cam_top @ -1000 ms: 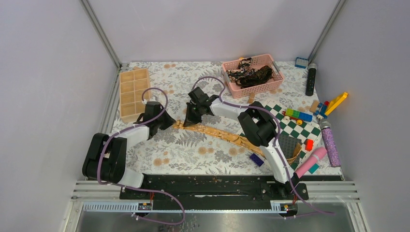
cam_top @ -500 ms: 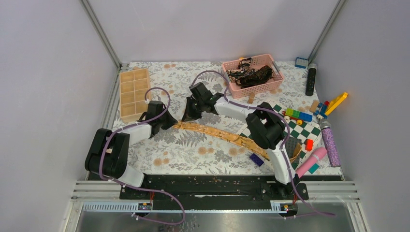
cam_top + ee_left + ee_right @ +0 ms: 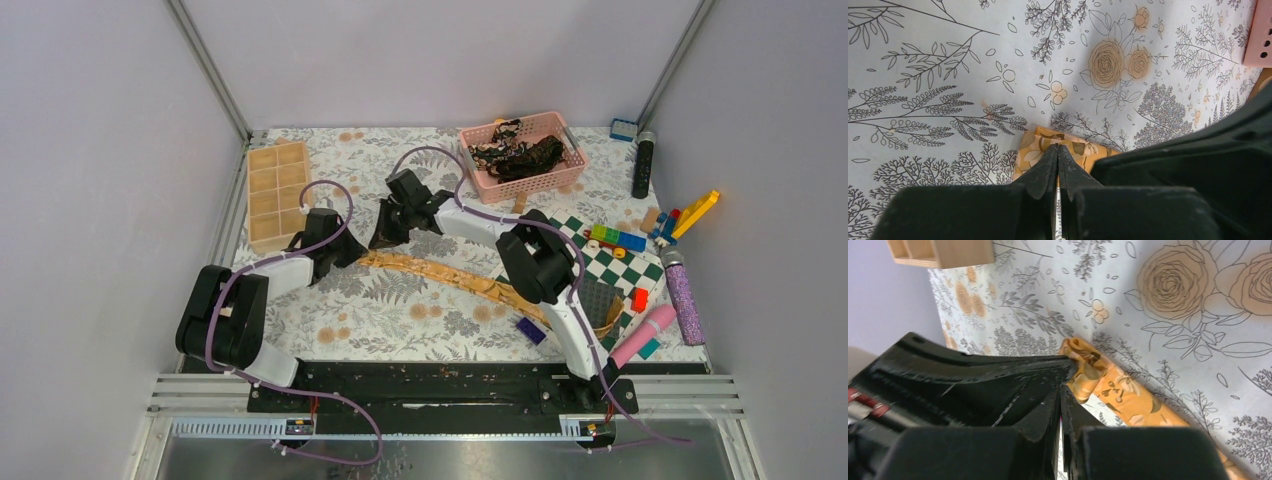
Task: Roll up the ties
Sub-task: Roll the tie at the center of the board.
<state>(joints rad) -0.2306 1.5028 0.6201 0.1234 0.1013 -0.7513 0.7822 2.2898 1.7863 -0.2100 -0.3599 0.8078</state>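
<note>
Golden tie [image 3: 450, 275] lies flat on the floral worktop [image 3: 400, 315], a long, shallow arc running from the middle toward the right arm's base, where its far stretch passes under that arm. Both arms reach in to the tie's left end. Left claw [image 3: 350, 252] comes at it from the left side. Its wrist view shows the fingers [image 3: 1045, 170] pressed together, tips down on the tie's end [image 3: 1035, 150], with cloth showing on either side of them; cannot tell whether any fabric is nipped between. Right claw [image 3: 382, 240] sits just beside it on the far side. Its wrist view shows its claw [image 3: 1060, 390] also closed tight, tips raised above the tie [image 3: 1120, 392], where the very end looks bunched or folded over. The two claws nearly touch. Dark ties [image 3: 522, 155] lie heaped in the pink basket [image 3: 530, 188] at the back, well apart from the arms. Wooden compartment tray [image 3: 275, 195] at the left edge; green-and-white checkered board [image 3: 600, 268] to the right.
</note>
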